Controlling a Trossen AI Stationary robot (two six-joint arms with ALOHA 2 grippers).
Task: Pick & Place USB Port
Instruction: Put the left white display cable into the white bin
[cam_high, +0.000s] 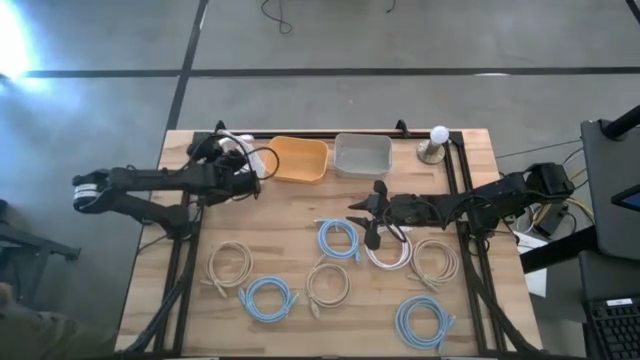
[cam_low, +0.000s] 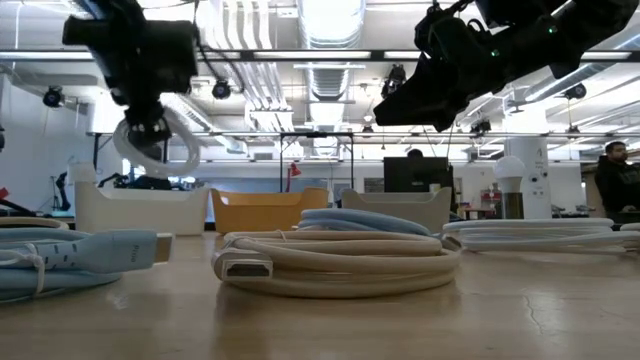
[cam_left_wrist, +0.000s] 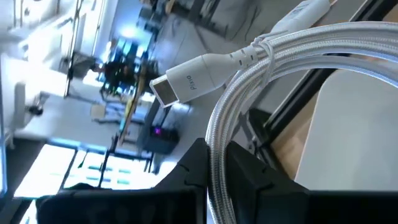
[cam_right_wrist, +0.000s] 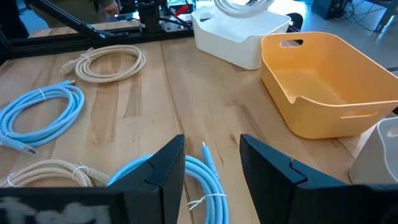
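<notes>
From above, the left gripper (cam_high: 243, 170) hovers by the white plastic bin (cam_high: 232, 146) at the far left. In its wrist view, its fingers (cam_left_wrist: 249, 177) clamp a coiled white braided USB cable (cam_left_wrist: 298, 68). The right gripper (cam_right_wrist: 211, 165) hangs parted above a light-blue coiled cable (cam_right_wrist: 202, 180) mid-table.

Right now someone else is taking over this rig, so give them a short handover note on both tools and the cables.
Left tool: shut on a white cable, held over the white bin.
Right tool: open, empty, above the blue cable at mid-table.
Orange bin shows empty; the grey bin looks empty too.
Done: one cable lifted.
Left: drop it, then clear the coils on the table.
</notes>
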